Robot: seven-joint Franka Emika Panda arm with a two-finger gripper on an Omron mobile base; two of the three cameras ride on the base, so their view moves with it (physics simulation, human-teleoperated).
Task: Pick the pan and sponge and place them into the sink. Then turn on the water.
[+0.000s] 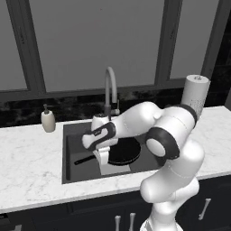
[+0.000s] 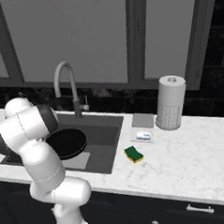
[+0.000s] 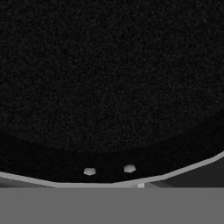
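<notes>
pan [image 1: 122, 150] sits low in the sink [image 1: 72, 135], toward its right half, its thin handle reaching left across the basin floor away from the light grey square. the arm is bent down into the basin and the claw [image 1: 101, 155] hangs right at the pan's left rim, near where the handle joins. from the hand view the dark pan bottom is right up against the camera, with two small pale spots near its rim, so the hand is very close above it. i cannot tell from where i stand whether the claw is clenched on the rim or already released; its fingers are hidden behind the wrist.

sponge [image 2: 134, 154] lies on the white marble surface [image 2: 192, 160] to the right of the sink, just beside the basin's near right corner, untouched. a flat blue-and-white box [image 2: 144, 136] and a paper towel roll [image 2: 170, 102] stand farther back on that side.

my guess is the pan step is at its end. next the arm needs to let go if it has not, lift clear of the basin, swing right to the sponge and pinch it. the faucet [image 2: 66, 84] is dry so far; no water runs.
</notes>
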